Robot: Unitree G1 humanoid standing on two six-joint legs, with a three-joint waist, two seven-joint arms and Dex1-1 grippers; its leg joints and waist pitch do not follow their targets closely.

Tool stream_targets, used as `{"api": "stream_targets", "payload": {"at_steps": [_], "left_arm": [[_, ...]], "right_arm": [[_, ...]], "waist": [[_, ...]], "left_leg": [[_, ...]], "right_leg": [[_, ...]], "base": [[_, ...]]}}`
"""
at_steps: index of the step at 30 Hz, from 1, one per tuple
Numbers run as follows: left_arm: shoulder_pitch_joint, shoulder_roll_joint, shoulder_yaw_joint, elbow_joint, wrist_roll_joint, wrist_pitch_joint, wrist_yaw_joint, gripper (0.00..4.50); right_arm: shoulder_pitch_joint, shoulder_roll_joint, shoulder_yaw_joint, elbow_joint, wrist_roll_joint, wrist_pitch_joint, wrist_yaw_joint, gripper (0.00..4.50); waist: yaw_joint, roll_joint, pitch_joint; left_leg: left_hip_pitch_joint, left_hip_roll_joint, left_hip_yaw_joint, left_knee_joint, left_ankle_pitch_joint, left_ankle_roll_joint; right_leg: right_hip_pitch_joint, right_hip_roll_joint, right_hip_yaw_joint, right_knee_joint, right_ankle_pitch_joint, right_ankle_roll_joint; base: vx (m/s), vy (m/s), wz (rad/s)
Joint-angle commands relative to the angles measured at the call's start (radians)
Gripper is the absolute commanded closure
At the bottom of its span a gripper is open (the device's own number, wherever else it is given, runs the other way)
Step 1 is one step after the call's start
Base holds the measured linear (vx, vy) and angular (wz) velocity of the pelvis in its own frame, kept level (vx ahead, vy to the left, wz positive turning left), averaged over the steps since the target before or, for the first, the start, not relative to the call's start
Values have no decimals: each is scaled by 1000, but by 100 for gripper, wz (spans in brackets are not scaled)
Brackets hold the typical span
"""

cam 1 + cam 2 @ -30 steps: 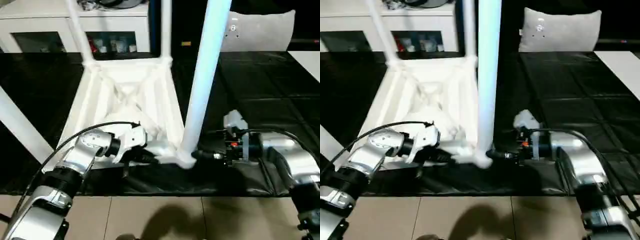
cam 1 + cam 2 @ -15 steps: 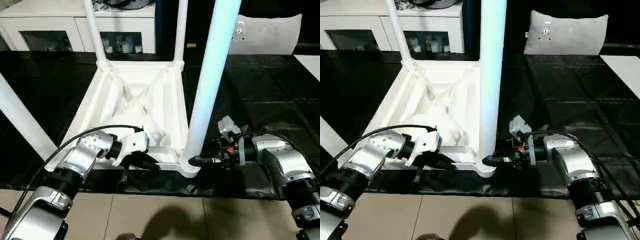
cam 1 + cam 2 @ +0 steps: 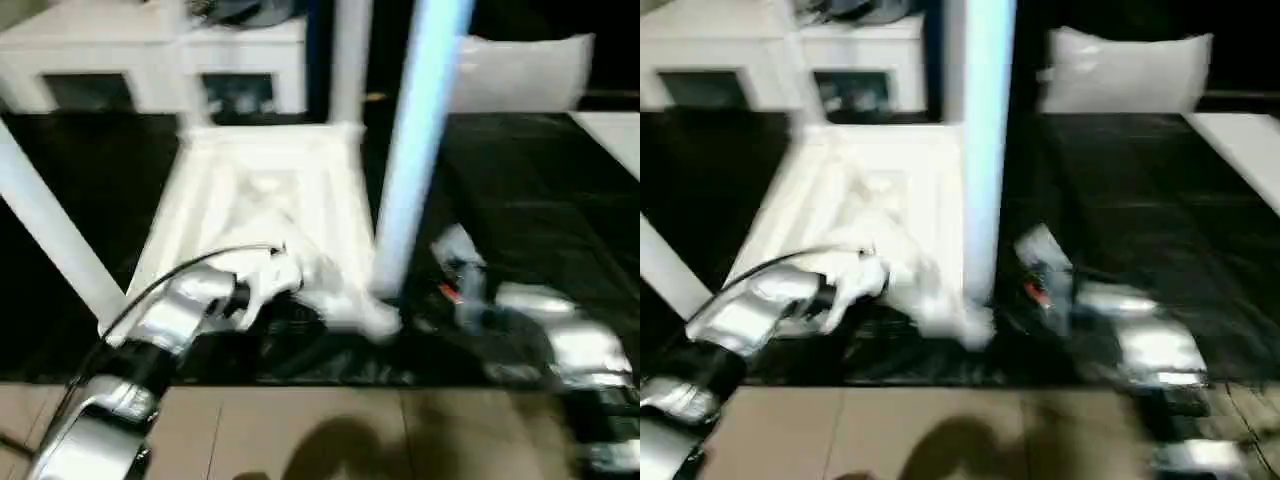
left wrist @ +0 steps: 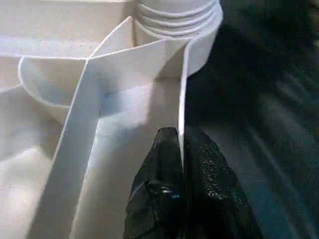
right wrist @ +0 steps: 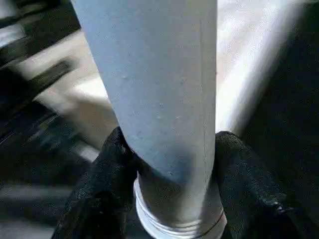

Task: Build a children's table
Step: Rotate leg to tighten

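Tabletop (image 3: 265, 215) lay upside down on the black-covered desk (image 3: 520, 180), ribbed underside up, near the desk's front edge. Legs stood in the two far sockets, another leg slanted up at the robot's left, and the near-right leg (image 3: 415, 150) rose from its round corner socket (image 4: 179, 25).

The left tool (image 4: 180, 164) was pressed together on the thin side wall (image 4: 183, 99) of the top, just beside that socket. The right tool (image 5: 169, 164) pinched the near-right leg just above its ringed base, one finger on each side of the tube.

Risks, as judged:
- The tube is smooth and tapered. Twisting or pushing it home could let the fingers (image 5: 107, 169) slide around it, leaving the leg half seated.
- The left hold is on a narrow edge. Any sideways load from the leg could pull the wall out of the pinch and let the top skid toward the desk's edge.
- A leg pressed in off-axis could jam in the socket.
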Motion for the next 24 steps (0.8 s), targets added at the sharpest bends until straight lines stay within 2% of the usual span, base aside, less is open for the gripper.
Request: {"api": "stream_targets", "payload": {"at_steps": [1,2,3,4,5,6,7,8,9,11,12,14,15,16,17,18,19,20,21,22,24], "left_arm": [[-30,-55,1,7,-4,29,82,450],[-37,-65,8,13,-2,40,107,450],[-57,-92,39,26,-12,65,175,450],[-57,-92,39,26,-12,65,175,450],[-61,-110,50,24,-15,76,207,450],[-61,-110,50,24,-15,76,207,450],[-58,-115,50,20,-11,76,212,450],[-54,-114,44,14,0,71,209,450],[-49,-111,37,9,9,60,202,450],[-37,-100,26,0,16,36,190,450],[-28,-91,22,-11,15,31,182,450],[-21,-81,22,-17,14,29,178,450],[-17,-71,17,-13,16,10,173,450],[-16,-68,17,-12,16,5,172,450],[-12,-56,12,-14,19,-5,160,450],[-9,-45,8,-16,19,-21,140,450],[0,-21,2,-22,14,-62,88,450],[6,-3,-2,-25,10,-94,46,450],[7,1,-4,-26,9,-101,36,450],[7,1,-4,-26,9,-101,36,450],[12,35,-28,-13,10,-144,-41,450]], "right_arm": [[-21,86,43,19,-2,48,-111,249],[-31,110,30,31,-17,49,-173,249],[-57,157,15,68,-33,27,-270,249],[-57,157,15,68,-33,27,-270,249],[-60,171,17,78,-32,-16,-277,249],[-60,171,17,78,-32,-16,-277,216],[-52,175,15,71,-27,-30,-265,196],[-43,182,1,52,-17,-22,-260,182],[-34,184,-10,34,-6,-15,-247,180],[-18,175,-12,9,6,-8,-221,160],[-5,154,-8,-4,3,-19,-204,147],[7,130,-15,-18,12,-21,-181,136],[16,99,-15,-20,21,-35,-151,128],[18,92,-15,-20,23,-38,-144,115],[22,62,-8,-18,16,-48,-123,95],[23,40,-7,-15,15,-50,-101,91],[23,-13,-5,-12,16,-59,-35,85],[21,-54,-4,-10,17,-67,20,76],[21,-65,-3,-9,17,-71,35,76],[21,-65,-3,-9,17,-71,35,76],[16,-145,-8,17,24,-113,145,53]], "waist": [[-8,-18,-45],[-11,-13,-46],[-24,-3,-45],[-39,0,-44],[-40,-3,-49],[-40,-3,-50],[-42,-7,-48],[-43,-19,-49],[-39,-12,-50],[-33,-9,-54],[-29,-2,-55],[-25,-9,-57],[-20,-3,-59],[-18,-7,-59],[-15,-18,-60],[-13,-16,-59],[-9,-6,-60],[-10,-6,-62],[-8,-5,-65],[-8,-5,-65],[-8,-4,-70]], "left_leg": [[-6,32,-19,-75,-246,5],[-8,33,-22,-77,-241,9],[-2,38,-25,-82,-262,7],[0,36,-27,-82,-297,2],[2,38,-27,-82,-295,12],[3,40,-26,-82,-284,18],[-2,41,-24,-85,-269,33],[-8,44,-23,-88,-246,46],[-9,46,-23,-88,-232,52],[-9,50,-20,-85,-184,65],[-7,50,-18,-83,-168,68],[-14,49,-15,-80,-140,78],[-14,47,-14,-78,-123,83],[-13,46,-11,-77,-101,94],[-18,45,-10,-76,-84,99],[-17,44,-8,-76,-80,102],[-16,44,-10,-75,-82,101],[-19,45,-11,-73,-86,109],[-20,49,-11,-72,-71,115],[-20,49,-11,-72,-71,115],[-24,50,-12,-65,-41,131]], "right_leg": [[51,-70,33,-134,-626,5],[53,-71,33,-130,-605,0],[46,-69,32,-131,-577,-17],[46,-68,28,-133,-568,-29],[51,-72,31,-132,-535,-39],[48,-73,37,-128,-504,-53],[50,-71,44,-122,-462,-73],[54,-71,50,-113,-428,-91],[55,-74,55,-108,-410,-100],[55,-75,63,-98,-332,-133],[53,-75,65,-92,-303,-151],[62,-78,67,-87,-270,-165],[63,-77,66,-86,-256,-165],[61,-75,66,-86,-238,-169],[65,-75,65,-84,-238,-166],[62,-74,65,-84,-251,-165],[62,-75,64,-84,-259,-163],[65,-73,63,-86,-252,-155],[63,-73,65,-78,-215,-162],[63,-73,65,-78,-215,-162],[61,-71,63,-66,-136,-191]], "base": [[0,0,0],[0,0,0],[0,0,0],[0,0,0],[0,0,0],[0,0,0],[0,0,0],[0,0,0],[0,0,0],[0,0,0],[0,0,0],[0,0,0],[0,0,0],[0,0,0],[0,0,0],[0,0,0],[0,0,0],[0,0,0],[0,0,0],[0,0,0],[0,0,0]]}}
